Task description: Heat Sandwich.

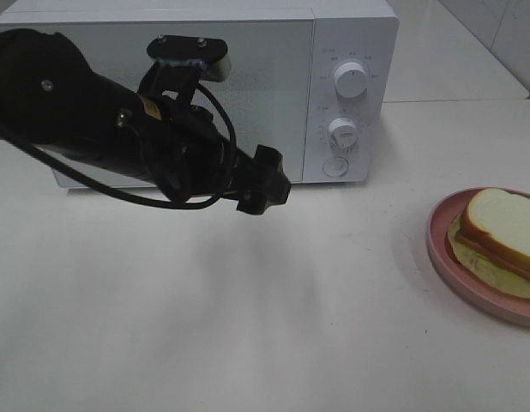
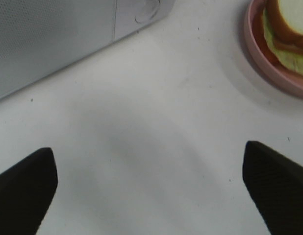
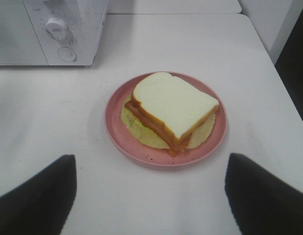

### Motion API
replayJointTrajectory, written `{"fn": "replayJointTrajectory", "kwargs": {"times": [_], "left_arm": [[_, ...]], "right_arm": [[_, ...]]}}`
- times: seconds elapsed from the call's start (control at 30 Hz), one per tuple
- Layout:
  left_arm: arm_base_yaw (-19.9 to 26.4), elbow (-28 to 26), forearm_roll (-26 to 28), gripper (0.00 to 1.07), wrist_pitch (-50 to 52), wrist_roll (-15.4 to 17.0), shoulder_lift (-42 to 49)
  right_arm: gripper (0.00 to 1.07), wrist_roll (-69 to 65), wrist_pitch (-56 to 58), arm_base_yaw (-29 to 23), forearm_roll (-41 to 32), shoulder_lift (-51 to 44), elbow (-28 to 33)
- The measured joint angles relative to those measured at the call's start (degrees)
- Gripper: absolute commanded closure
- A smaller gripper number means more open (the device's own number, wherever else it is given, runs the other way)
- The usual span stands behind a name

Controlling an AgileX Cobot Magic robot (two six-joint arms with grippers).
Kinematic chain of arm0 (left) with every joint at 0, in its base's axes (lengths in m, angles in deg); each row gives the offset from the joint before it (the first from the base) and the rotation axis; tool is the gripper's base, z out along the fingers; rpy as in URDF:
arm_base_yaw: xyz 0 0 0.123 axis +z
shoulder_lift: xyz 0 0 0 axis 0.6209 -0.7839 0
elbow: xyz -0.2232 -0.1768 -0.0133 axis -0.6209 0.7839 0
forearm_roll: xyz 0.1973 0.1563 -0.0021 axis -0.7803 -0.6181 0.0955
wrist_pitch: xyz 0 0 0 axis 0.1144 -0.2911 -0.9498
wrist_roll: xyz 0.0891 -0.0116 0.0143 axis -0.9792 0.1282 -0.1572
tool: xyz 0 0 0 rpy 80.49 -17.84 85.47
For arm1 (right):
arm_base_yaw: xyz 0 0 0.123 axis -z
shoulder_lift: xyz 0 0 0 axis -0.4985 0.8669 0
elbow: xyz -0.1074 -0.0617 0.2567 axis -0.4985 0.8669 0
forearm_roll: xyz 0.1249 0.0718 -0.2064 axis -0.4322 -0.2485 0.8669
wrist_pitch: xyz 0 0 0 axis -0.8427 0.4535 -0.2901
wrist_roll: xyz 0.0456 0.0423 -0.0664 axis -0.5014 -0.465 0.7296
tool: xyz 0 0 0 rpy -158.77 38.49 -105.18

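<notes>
Clearly, the left gripper (image 2: 149, 188) has its dark, rough-textured fingers (image 2: 24, 188) spread wide with nothing between them, hanging over bare table (image 1: 205, 326) in front of the microwave (image 1: 248, 51), probably so it can reach the closed door. The right gripper (image 3: 150, 196) also stands wide apart and empty, aimed at the sandwich (image 3: 172, 108). This sandwich, soft white bread with tan crust and pale lettuce, lies on a round pink plate (image 3: 117, 132) to the right of the microwave, well apart from it.
</notes>
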Motion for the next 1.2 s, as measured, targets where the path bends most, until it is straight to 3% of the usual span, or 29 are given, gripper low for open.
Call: {"fn": "replayJointTrajectory", "kwargs": {"times": [0.13,0.4,0.67,0.73,1.2], "left_arm": [[0.0,0.0,-4.8,0.09,-10.3,0.1,2.8],[2.4,0.0,-6.0,0.09,-25.4,0.3,7.3],[13.1,0.0,-4.9,0.09,-38.7,0.3,10.7],[17.9,0.0,-4.5,0.09,-42.3,0.3,11.9],[38.9,0.0,-5.2,0.09,-54.9,0.3,20.2]], "right_arm": [[0.32,0.0,0.0,0.0,0.0,0.0,0.0],[0.32,0.0,0.0,0.0,0.0,0.0,0.0],[0.32,0.0,0.0,0.0,0.0,0.0,0.0],[0.32,0.0,0.0,0.0,0.0,0.0,0.0],[0.32,0.0,0.0,0.0,0.0,0.0,0.0]]}}
